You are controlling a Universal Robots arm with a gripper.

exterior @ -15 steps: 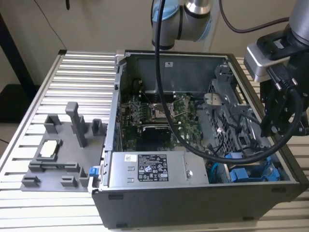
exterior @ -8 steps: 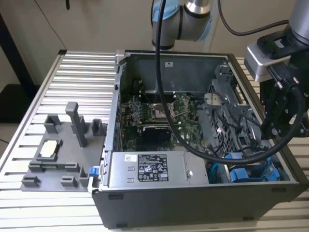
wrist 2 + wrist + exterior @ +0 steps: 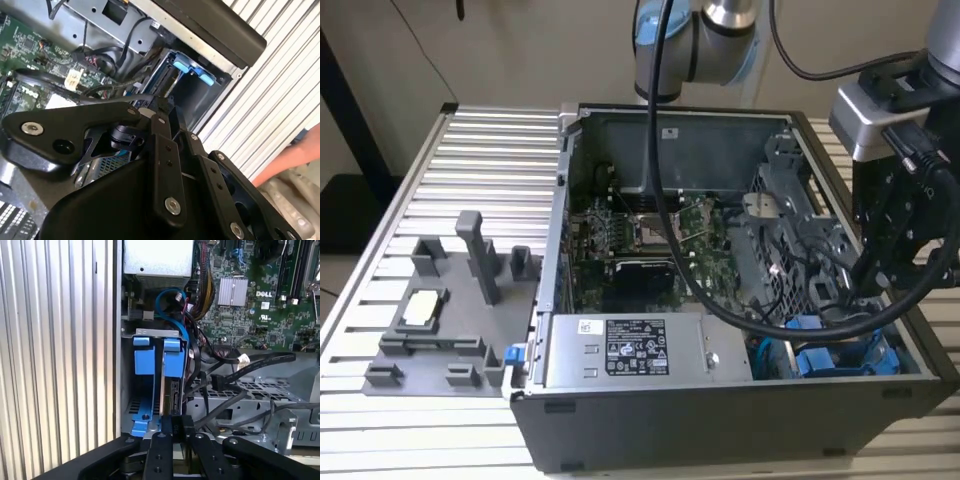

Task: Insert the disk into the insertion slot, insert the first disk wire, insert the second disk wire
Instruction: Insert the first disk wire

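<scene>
Ribbed aluminium table all round, and on it the open computer case, lid off and walls standing. In the exterior view a grey tray of holders lies at 9 o'clock of the case. Plenty of bare table lies behind it. The arm comes over the back wall at 12 o'clock. Its black wrist drops in at 3 o'clock, hard against the side wall. That corner is tight. The grey power box fills the front at 6 o'clock, with the blue bay parts at 4 o'clock and dark cables looping across between them.

In the first wrist view the slot sits right against the case's outer wall, with the table ribs just beyond. The disk stands on edge inside it, its blue carrier beside a blue rail. The claw is right at the disk's near end. It is drawn narrow, black pads pinched on a black wire's plug. On the other side of the disk the perforated cage crowds in. Loose black wires hang just beside the disk. A blue cable curls past the slot's far end, and the green board lies beyond.

The second wrist view looks past the claw's linkage to the slot's blue tab and the case rim. It also catches a person's hand out over the table, well apart from the case.
</scene>
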